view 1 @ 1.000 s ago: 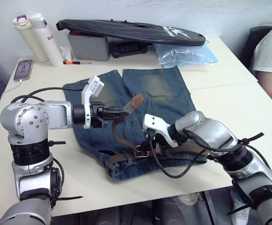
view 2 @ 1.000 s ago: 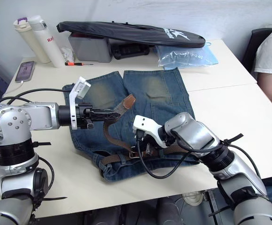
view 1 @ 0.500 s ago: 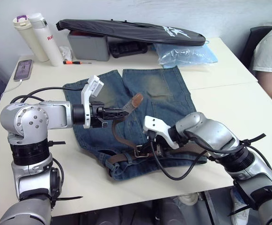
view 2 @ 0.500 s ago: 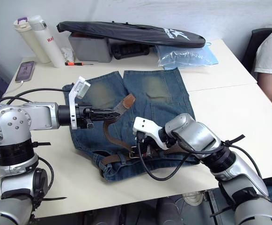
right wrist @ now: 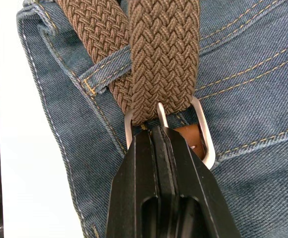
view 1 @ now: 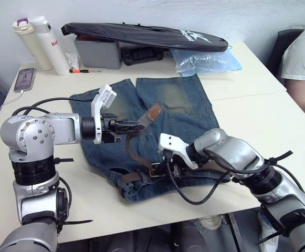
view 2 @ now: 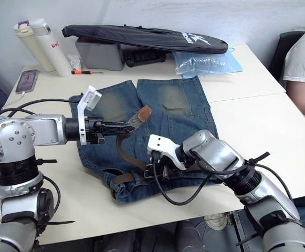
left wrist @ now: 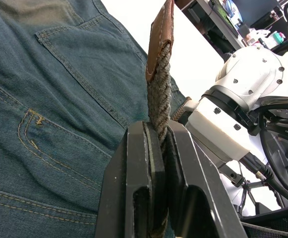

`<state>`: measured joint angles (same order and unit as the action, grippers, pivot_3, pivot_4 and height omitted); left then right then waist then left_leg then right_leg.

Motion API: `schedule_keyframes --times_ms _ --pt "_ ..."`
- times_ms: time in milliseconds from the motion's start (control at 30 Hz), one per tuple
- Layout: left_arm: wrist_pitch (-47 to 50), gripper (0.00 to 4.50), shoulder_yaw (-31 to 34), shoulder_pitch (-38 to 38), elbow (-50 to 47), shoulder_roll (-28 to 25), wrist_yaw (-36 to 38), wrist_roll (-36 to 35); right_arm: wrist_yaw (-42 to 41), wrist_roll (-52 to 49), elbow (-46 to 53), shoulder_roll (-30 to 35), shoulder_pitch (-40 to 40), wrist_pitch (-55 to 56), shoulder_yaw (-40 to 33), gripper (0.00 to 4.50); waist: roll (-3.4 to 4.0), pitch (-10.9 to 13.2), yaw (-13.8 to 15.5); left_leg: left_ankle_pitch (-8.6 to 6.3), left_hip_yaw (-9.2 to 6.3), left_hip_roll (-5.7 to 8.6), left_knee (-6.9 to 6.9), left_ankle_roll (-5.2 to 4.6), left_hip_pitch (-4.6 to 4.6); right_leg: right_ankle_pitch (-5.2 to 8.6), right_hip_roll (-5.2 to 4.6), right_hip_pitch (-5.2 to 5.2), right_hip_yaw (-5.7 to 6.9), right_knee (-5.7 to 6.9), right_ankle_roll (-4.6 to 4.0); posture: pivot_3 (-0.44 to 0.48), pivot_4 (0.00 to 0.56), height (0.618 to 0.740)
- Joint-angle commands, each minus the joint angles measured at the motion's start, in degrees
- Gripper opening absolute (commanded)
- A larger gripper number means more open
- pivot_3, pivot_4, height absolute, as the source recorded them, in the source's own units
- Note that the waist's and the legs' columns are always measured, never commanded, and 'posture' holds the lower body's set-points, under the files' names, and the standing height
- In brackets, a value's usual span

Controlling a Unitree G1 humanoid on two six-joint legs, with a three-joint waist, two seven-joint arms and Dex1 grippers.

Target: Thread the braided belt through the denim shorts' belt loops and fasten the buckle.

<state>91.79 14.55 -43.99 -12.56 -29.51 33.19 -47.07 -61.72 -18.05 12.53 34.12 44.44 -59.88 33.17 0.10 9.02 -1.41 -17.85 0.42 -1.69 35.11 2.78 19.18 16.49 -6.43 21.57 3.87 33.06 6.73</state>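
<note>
Left gripper point(left wrist: 156, 144) is clamped on the limp brown braided belt point(view 1: 136, 126) just below its dark leather tip, held above the blue denim shorts point(view 1: 186, 102) lying flat on the table. Right gripper point(right wrist: 158, 136) pinches the silver rectangular buckle point(right wrist: 205, 136) at the waistband. Strap looks soft and floppy; the rigid buckle frame seems the safest place to hold.

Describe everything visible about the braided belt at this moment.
The braided belt is a narrow brown woven strap with a darker leather tip. Part of it lies along the waistband of the denim shorts, passing under a belt loop. The free end passes through the silver buckle and rises off the shorts to the left gripper, whose jaws are shut on it below the tip. The right gripper is clamped at the buckle.
</note>
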Motion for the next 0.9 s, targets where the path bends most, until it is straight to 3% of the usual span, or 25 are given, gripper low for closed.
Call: schedule_keyframes --times_ms 33,667,900 --pt "-0.7 0.0 0.6 0.1 -0.9 0.0 0.1 -1.1 -0.2 -1.6 1.8 0.6 1.1 -1.9 -2.0 0.05 0.0 0.0 0.0 0.0 0.0 0.0 0.0 0.0 0.01 0.0 0.0 0.0 0.0 0.03 0.0 0.0 0.15 0.74" --pt "-0.9 0.0 0.4 0.3 -1.0 -0.1 0.2 -1.1 0.5 -1.3 1.1 0.2 1.3 -1.5 -0.9 0.05 0.01 0.0 0.0 0.0 0.0 0.01 -0.03 0.0 0.04 0.0 0.0 0.01 0.01 -0.02 0.0 0.0 0.15 0.74" --pt "-1.3 0.0 -0.3 -1.2 -0.4 0.5 0.5 -1.2 1.4 1.8 -5.0 -0.7 -0.7 0.9 3.9 0.05 -0.01 0.0 0.0 0.0 0.0 0.01 -0.03 0.0 0.0 0.0 0.0 -0.01 0.01 0.0 0.0 0.0 0.15 0.74"
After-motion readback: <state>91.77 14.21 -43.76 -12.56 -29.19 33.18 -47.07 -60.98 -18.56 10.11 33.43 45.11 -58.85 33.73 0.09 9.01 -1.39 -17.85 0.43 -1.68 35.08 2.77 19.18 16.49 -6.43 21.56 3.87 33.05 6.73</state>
